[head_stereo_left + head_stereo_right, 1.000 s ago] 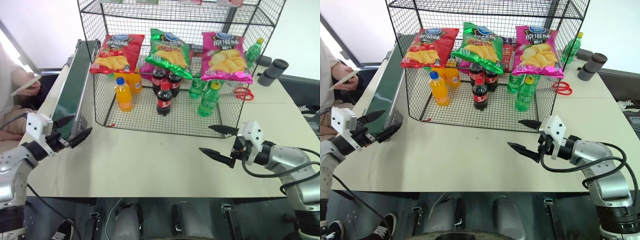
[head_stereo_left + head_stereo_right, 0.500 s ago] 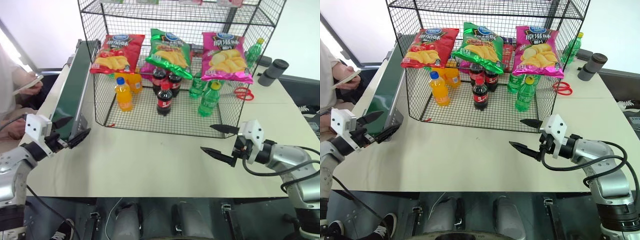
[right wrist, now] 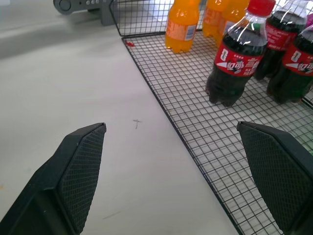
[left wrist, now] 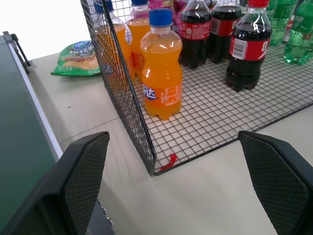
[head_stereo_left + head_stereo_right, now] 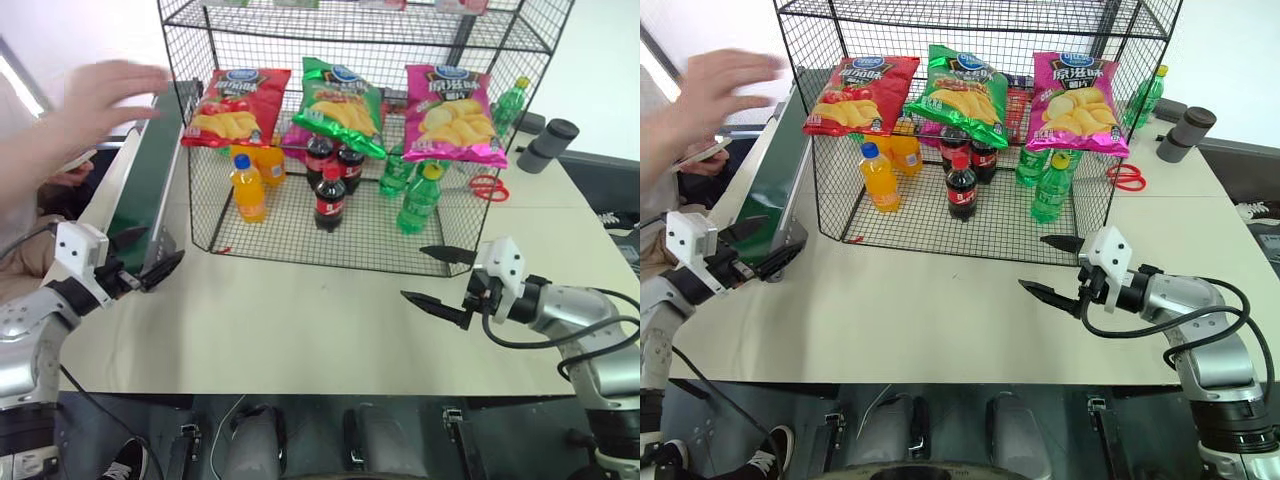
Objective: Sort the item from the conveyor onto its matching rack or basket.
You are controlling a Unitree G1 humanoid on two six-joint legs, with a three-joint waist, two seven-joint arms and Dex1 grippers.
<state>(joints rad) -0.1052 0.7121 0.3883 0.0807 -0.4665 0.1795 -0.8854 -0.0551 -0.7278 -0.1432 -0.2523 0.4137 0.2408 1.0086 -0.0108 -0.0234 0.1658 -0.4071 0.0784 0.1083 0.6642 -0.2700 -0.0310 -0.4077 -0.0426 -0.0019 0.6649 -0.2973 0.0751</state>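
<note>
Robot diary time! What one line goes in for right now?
left gripper: open, empty, by conveyor | right gripper: open, empty, above table | green chip bag: hanging on rack

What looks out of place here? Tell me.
A green chip bag lies flat on the table, outside the rack and beside the conveyor, not on the belt. A person's hand also reaches over the conveyor.
</note>
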